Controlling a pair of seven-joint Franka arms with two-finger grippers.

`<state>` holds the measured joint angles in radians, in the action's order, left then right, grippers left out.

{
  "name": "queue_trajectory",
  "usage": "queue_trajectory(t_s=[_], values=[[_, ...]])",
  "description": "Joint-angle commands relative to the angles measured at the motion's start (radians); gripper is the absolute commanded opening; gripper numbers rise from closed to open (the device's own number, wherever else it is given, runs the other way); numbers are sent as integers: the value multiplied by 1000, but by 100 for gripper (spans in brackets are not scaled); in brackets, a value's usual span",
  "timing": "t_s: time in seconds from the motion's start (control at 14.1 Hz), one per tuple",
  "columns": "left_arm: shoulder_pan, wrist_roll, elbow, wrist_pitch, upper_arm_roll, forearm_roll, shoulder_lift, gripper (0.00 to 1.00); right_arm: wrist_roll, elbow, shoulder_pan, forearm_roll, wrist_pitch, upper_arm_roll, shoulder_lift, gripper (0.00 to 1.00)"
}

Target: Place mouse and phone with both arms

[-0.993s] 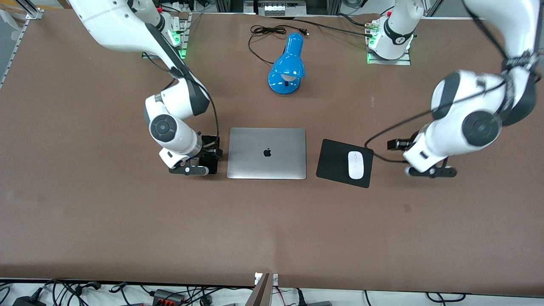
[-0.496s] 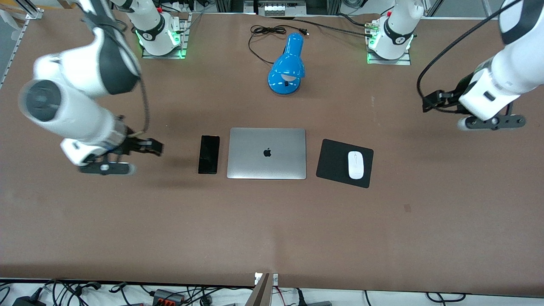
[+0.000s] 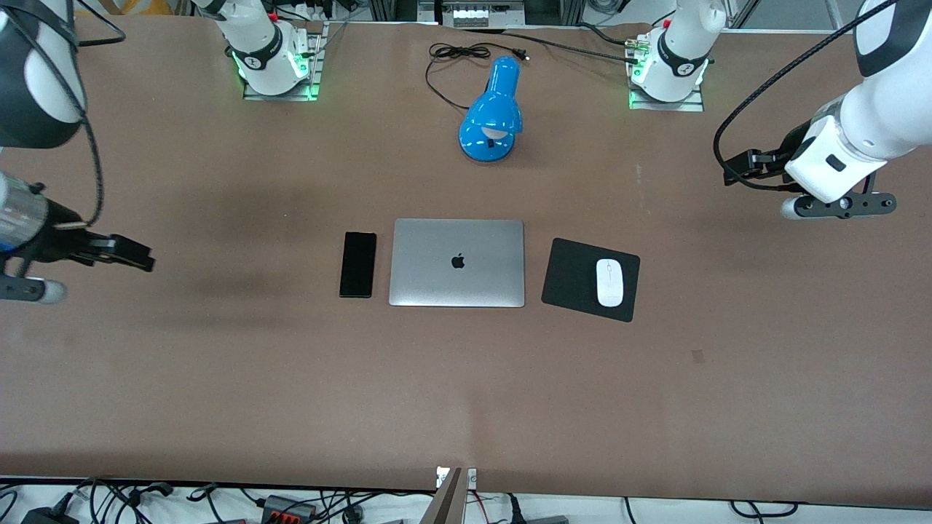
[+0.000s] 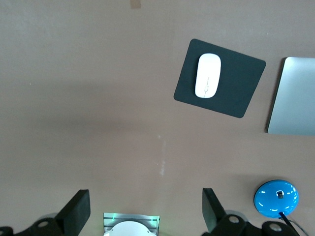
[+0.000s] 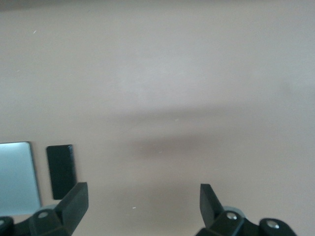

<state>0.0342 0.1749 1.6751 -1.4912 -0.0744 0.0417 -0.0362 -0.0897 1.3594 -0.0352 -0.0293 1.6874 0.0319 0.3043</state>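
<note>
The white mouse (image 3: 609,282) lies on the black mouse pad (image 3: 575,273), beside the closed silver laptop (image 3: 457,262) toward the left arm's end. The black phone (image 3: 357,264) lies flat beside the laptop toward the right arm's end. My left gripper (image 3: 837,206) is up in the air over bare table at the left arm's end, open and empty. My right gripper (image 3: 22,290) is over bare table at the right arm's end, open and empty. The left wrist view shows the mouse (image 4: 207,75) on the pad (image 4: 236,88) and my open gripper (image 4: 144,214). The right wrist view shows the phone (image 5: 61,170) and my open gripper (image 5: 141,202).
A blue desk lamp (image 3: 492,113) with a black cord lies farther from the front camera than the laptop. The arm bases (image 3: 271,54) (image 3: 670,62) with green lights stand along the back edge. The brown table (image 3: 466,393) stretches bare nearer to the camera.
The right gripper has let go of the phone and drawn away to the right arm's end. The left gripper has drawn away from the mouse pad and now holds nearly still.
</note>
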Motion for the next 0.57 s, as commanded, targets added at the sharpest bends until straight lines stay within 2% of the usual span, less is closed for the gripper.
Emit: queue_trajectory(t_s=[0.0, 0.14, 0.28, 0.35, 0.5], values=[[-16, -21, 139, -96, -10, 23, 103, 100, 77, -3, 81, 17, -9, -115, -51, 100], [-33, -144, 149, -136, -2, 24, 105, 100, 97, -2, 77, 14, -20, -118, -82, 100], [-34, -152, 109, -153, -2, 29, 85, 100, 145, 21, 66, 14, -22, -119, -106, 100], [-34, -147, 69, -143, -10, 29, 69, 100, 163, 56, 63, 15, -9, -119, -123, 100], [-36, -149, 61, -136, -12, 29, 68, 100, 166, 160, 67, 14, 50, -118, -177, 100]])
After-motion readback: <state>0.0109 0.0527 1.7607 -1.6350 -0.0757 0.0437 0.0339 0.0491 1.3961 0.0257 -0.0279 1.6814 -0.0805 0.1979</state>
